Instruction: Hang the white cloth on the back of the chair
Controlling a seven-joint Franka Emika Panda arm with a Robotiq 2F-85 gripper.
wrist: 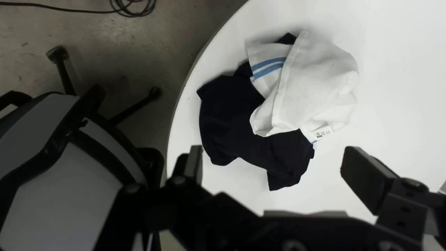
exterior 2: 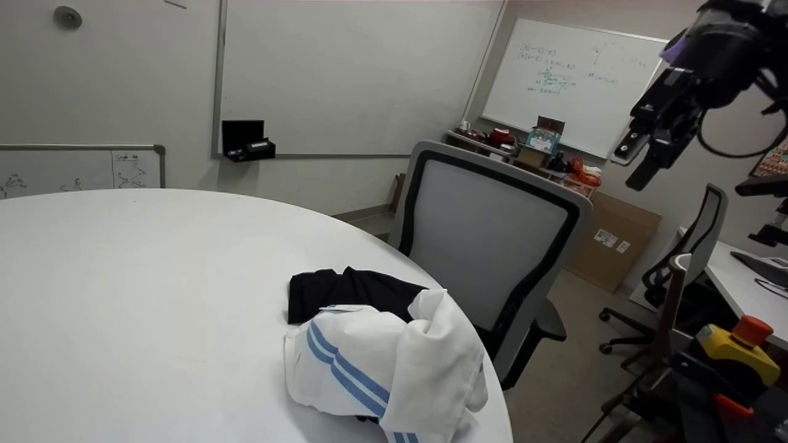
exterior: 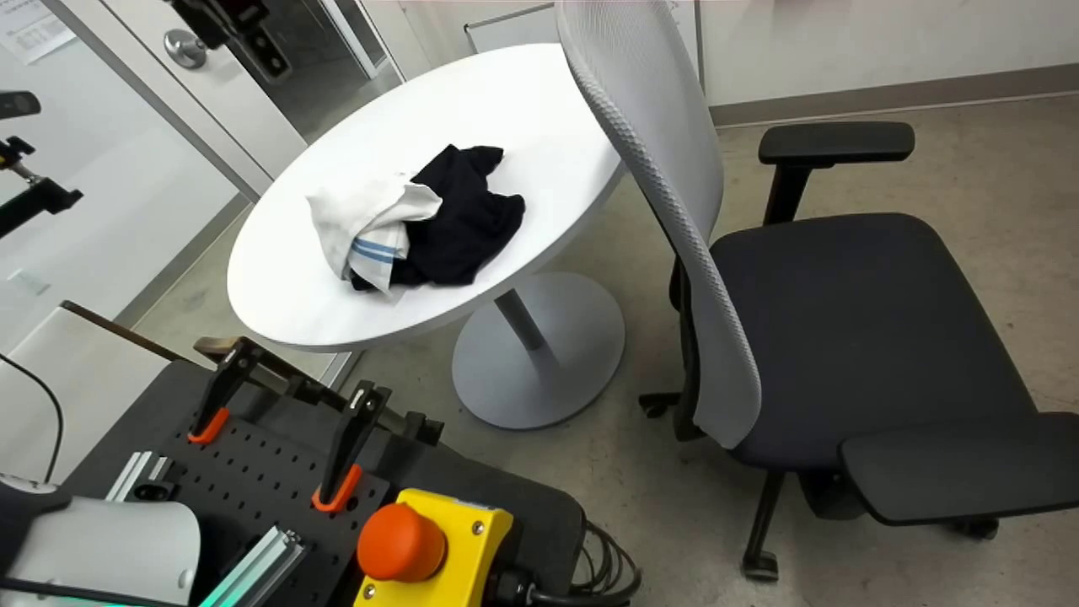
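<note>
The white cloth point(exterior: 358, 211) with blue stripes lies crumpled on the round white table, partly on top of a black cloth. It also shows in an exterior view point(exterior 2: 437, 363) and in the wrist view point(wrist: 313, 80). The chair point(exterior: 666, 126) stands beside the table with its grey mesh back towards it. The chair back shows in an exterior view point(exterior 2: 486, 234) and at the lower left of the wrist view point(wrist: 59, 198). My gripper point(wrist: 273, 151) is open and empty, above the table and apart from both cloths. It hangs high in an exterior view point(exterior 2: 634, 166).
The black cloth point(exterior: 468, 215) lies under and beside the white one. The white table point(exterior: 514, 93) has its edge close to the chair back. A black bench with clamps point(exterior: 346, 447) and a yellow box with a red button point(exterior: 438, 548) stands near the table.
</note>
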